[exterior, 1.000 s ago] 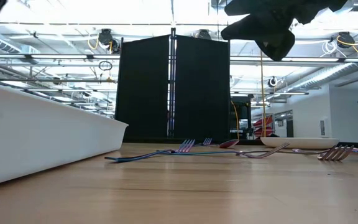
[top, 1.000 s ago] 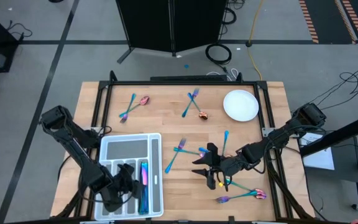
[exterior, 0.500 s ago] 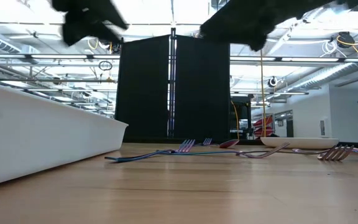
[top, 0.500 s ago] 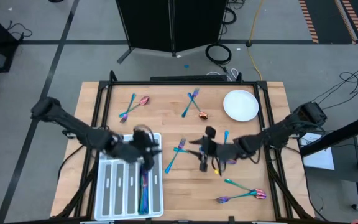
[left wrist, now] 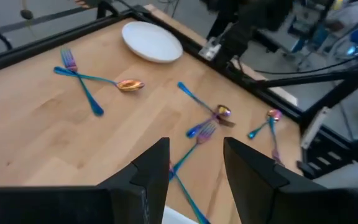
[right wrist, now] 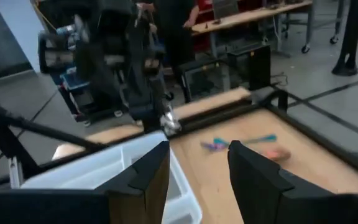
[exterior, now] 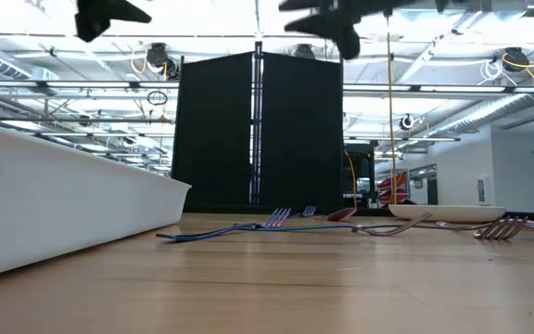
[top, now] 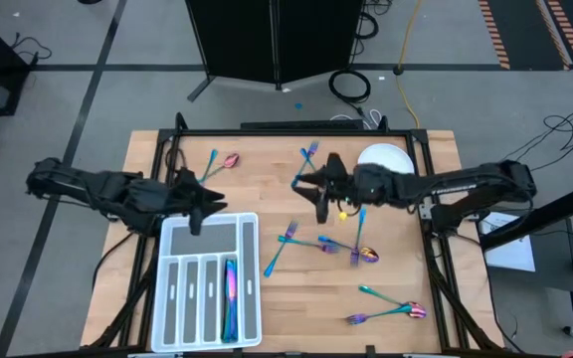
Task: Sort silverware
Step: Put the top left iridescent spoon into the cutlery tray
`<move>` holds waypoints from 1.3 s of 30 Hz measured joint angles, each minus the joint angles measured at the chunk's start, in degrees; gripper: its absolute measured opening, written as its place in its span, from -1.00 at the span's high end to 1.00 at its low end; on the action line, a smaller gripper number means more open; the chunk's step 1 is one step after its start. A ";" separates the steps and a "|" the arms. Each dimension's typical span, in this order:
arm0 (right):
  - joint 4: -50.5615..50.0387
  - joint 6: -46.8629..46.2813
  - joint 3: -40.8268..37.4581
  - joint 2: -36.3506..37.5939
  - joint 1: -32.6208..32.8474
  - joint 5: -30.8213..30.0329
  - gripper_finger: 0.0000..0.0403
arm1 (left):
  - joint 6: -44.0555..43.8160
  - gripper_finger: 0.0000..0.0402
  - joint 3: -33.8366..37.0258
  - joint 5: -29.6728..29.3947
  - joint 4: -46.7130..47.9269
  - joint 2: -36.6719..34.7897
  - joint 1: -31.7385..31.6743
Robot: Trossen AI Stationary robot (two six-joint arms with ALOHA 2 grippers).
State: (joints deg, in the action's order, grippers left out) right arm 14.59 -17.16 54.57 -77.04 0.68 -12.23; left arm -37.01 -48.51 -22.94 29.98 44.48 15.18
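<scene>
Both arms raised, fingers spread, empty: left gripper over tray's far edge, right gripper mid-surface. Silverware scattered across surface, some already in tray. Risk: crossed pieces snagging; two lifted together.

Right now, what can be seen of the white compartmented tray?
The white tray looks like plastic, rectangular with rounded corners, lying flat at the table's near left. It has one wide compartment across its far end and several long narrow slots below. One slot holds iridescent silverware; the other slots look empty. The left end effector hovers over its far edge without touching.
</scene>
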 joint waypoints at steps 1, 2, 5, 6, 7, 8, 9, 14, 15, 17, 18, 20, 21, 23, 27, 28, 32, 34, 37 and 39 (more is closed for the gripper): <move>-2.13 0.23 2.32 0.01 -0.25 0.08 0.26 | 0.09 0.25 0.30 -0.03 -0.02 -1.06 0.22; -5.07 0.23 4.79 -0.08 -0.47 0.14 0.26 | 0.38 0.25 0.67 -0.10 -0.08 -1.81 0.28; -18.53 -1.91 13.31 -1.10 -1.79 0.23 0.26 | 2.48 0.25 2.21 -1.11 -1.43 -3.02 -0.07; -24.24 -3.80 16.04 -1.66 -2.39 0.18 0.26 | 2.98 0.25 2.72 -1.47 -1.73 -3.07 -0.55; -29.95 -6.21 18.66 -2.13 -3.03 0.16 0.26 | 3.09 0.25 3.27 -1.58 -1.90 -2.94 -1.25; -35.42 -8.93 20.84 -2.48 -3.56 0.15 0.26 | 3.08 0.25 3.64 -1.64 -2.24 -2.65 -2.10; -40.31 -11.50 22.50 -2.77 -4.04 0.10 0.26 | 3.10 0.25 3.79 -1.47 -2.42 -2.33 -3.03; -57.52 -18.21 24.71 -2.66 -4.30 0.42 0.26 | 5.12 0.25 3.84 4.28 -2.45 0.08 -8.67; -60.87 -19.22 24.65 -2.68 -4.06 0.65 0.26 | 5.93 0.25 3.84 5.76 -2.84 0.64 -10.06; -66.10 -21.09 24.64 -2.69 -3.65 1.98 0.26 | 6.10 0.25 3.84 8.62 -3.47 1.97 -12.79; -67.49 -21.30 24.45 -2.61 -3.39 3.38 0.26 | 6.06 0.25 3.84 10.07 -4.01 2.82 -14.14; -69.12 -20.92 23.55 -2.54 -2.73 6.57 0.26 | 6.06 0.25 3.84 12.86 -5.65 4.90 -16.59; -69.72 -20.01 22.95 -2.38 -2.23 7.97 0.26 | 6.20 0.25 3.84 14.17 -6.40 6.08 -17.77; -70.64 -17.39 21.55 -2.07 -1.05 10.82 0.26 | 6.37 0.25 3.84 16.19 -8.91 9.04 -20.02; -70.56 -12.77 14.98 -0.15 0.82 13.26 0.26 | 5.86 0.25 3.84 20.36 -15.30 15.59 -23.82; -69.01 -12.44 12.26 0.72 0.97 14.24 0.26 | 5.26 0.25 3.84 21.66 -17.34 17.12 -24.49; -58.84 -12.19 0.40 6.83 0.95 18.20 0.26 | 1.29 0.25 3.76 22.91 -25.60 21.46 -25.83; -54.06 -12.92 -5.06 9.82 0.96 18.27 0.26 | -0.17 0.25 3.31 22.85 -28.17 22.88 -26.44; -50.21 -13.68 -11.17 13.32 0.95 18.14 0.26 | -1.57 0.25 1.90 22.54 -30.80 23.79 -27.40; -48.57 -14.88 -13.58 14.60 0.95 18.11 0.26 | -1.58 0.25 1.00 22.22 -31.40 23.87 -28.08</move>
State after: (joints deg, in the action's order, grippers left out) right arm -33.98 -32.04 41.00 -62.43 1.63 5.88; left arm -38.59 -47.51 -0.72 -1.43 68.36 -12.90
